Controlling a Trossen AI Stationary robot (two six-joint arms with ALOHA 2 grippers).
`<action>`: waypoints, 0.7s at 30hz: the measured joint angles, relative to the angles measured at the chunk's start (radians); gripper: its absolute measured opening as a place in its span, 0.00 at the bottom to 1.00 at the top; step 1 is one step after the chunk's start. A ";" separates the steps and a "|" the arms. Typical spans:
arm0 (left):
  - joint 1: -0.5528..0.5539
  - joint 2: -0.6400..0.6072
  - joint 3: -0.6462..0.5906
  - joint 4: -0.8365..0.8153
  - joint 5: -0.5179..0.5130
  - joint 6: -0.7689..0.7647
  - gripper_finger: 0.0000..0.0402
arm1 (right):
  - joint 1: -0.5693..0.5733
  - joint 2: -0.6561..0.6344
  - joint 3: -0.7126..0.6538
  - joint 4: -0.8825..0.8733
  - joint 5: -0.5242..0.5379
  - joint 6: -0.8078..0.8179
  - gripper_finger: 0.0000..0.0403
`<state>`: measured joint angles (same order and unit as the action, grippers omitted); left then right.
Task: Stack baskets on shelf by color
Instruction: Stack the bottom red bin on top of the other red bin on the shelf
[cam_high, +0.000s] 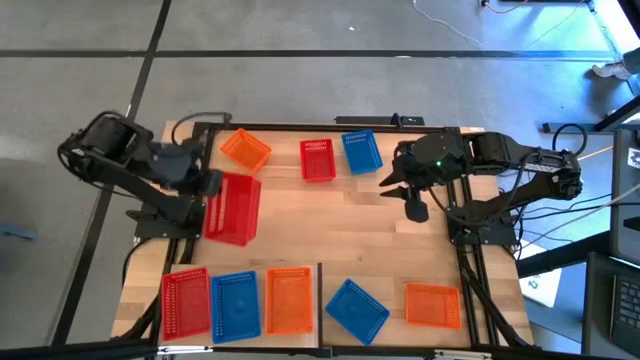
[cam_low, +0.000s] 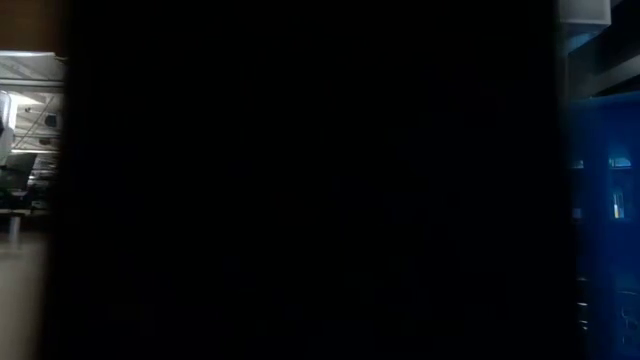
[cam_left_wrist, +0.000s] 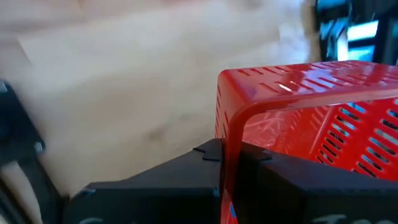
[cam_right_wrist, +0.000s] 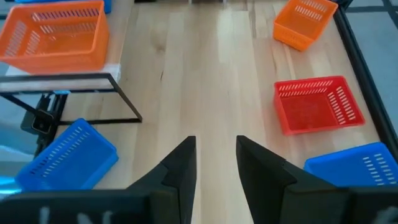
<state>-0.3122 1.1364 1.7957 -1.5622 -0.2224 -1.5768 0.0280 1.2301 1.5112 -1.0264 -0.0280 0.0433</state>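
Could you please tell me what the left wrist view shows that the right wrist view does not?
Only the left wrist view shows the left gripper shut on the rim of a red basket. Only the right wrist view shows the open right gripper, empty, with two orange baskets, two blue baskets and a smaller red basket. Both show the wooden tabletop.

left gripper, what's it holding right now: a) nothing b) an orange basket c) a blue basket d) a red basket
d: the left gripper is shut on the rim of a red basket, which the high view shows at the table's left side.
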 joint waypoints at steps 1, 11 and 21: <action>-0.022 -0.002 -0.007 0.001 0.016 -0.028 0.00 | 0.000 0.000 0.000 0.008 0.000 0.003 0.28; -0.283 0.014 -0.022 0.019 0.039 -0.302 0.00 | 0.000 0.000 0.000 0.105 0.000 0.004 0.28; -0.553 0.099 -0.022 0.007 0.083 -0.570 0.00 | 0.001 0.000 0.000 0.149 0.000 0.005 0.28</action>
<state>-0.8649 1.2358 1.7737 -1.5556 -0.1390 -2.1469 0.0288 1.2301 1.5112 -0.8775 -0.0280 0.0482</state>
